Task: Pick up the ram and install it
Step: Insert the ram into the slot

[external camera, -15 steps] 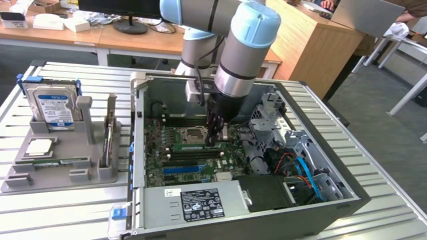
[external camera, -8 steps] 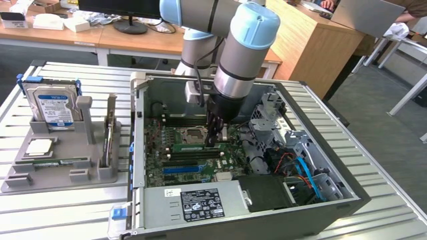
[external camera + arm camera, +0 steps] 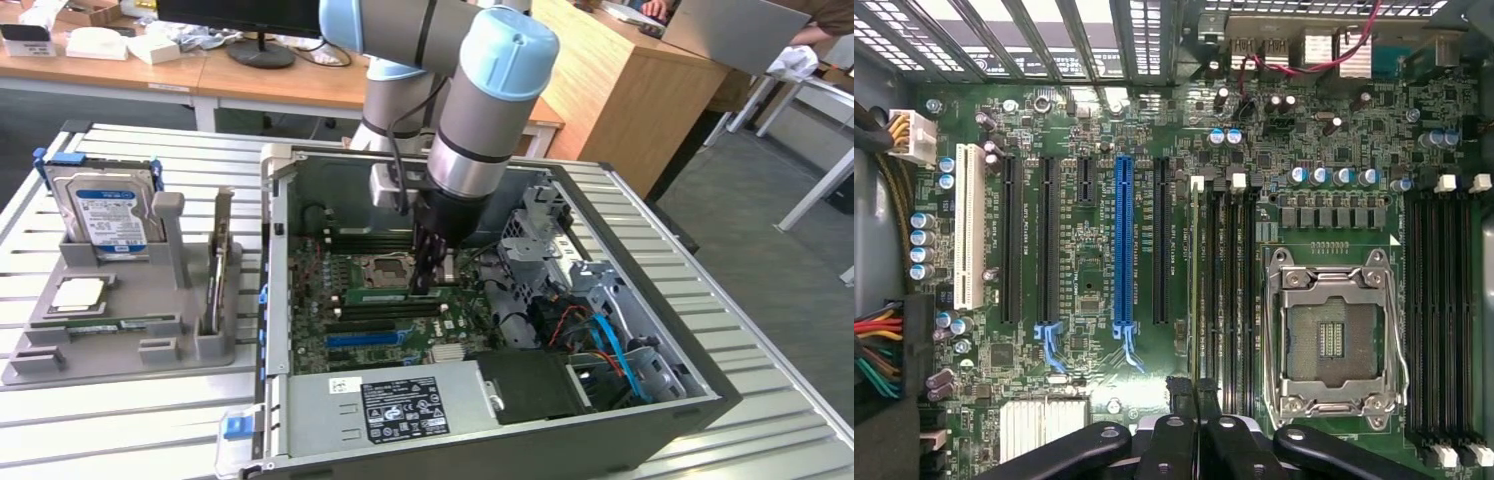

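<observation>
The ram (image 3: 1195, 285) stands on edge in a memory slot on the motherboard (image 3: 1089, 270), between the blue slot (image 3: 1123, 240) and the processor socket (image 3: 1334, 335). The hand (image 3: 1193, 390), its fingers pressed together, sits over one end of the ram, inside the open computer case (image 3: 667, 425) on the tabletop (image 3: 120, 430).

Probably an office lab: wooden desks (image 3: 134, 75), a monitor (image 3: 240, 15), slatted metal workbench (image 3: 747, 330).
</observation>
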`<action>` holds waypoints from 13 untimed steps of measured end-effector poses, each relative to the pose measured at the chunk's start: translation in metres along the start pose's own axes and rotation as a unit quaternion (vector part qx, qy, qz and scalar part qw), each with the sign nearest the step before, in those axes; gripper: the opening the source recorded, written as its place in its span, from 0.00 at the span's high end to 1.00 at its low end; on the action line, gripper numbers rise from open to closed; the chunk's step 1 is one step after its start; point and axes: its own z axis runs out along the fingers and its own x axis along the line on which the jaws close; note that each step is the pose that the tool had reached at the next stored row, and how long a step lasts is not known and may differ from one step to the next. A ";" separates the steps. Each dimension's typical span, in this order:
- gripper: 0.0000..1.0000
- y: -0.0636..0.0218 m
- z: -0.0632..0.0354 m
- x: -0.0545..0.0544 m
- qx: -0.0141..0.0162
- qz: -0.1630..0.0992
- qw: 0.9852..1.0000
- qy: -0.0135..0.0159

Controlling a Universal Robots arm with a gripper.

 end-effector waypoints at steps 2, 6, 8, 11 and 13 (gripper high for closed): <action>0.89 0.0000 0.0010 0.000 0.000 0.000 1.000 0.000; 0.89 0.0002 0.0029 0.000 0.000 0.000 1.000 0.000; 0.89 0.0004 0.0038 0.000 0.000 0.000 1.000 0.000; 0.89 0.0004 0.0039 0.000 0.000 0.000 1.000 0.000; 0.89 0.0005 0.0044 -0.001 0.000 0.000 1.000 0.000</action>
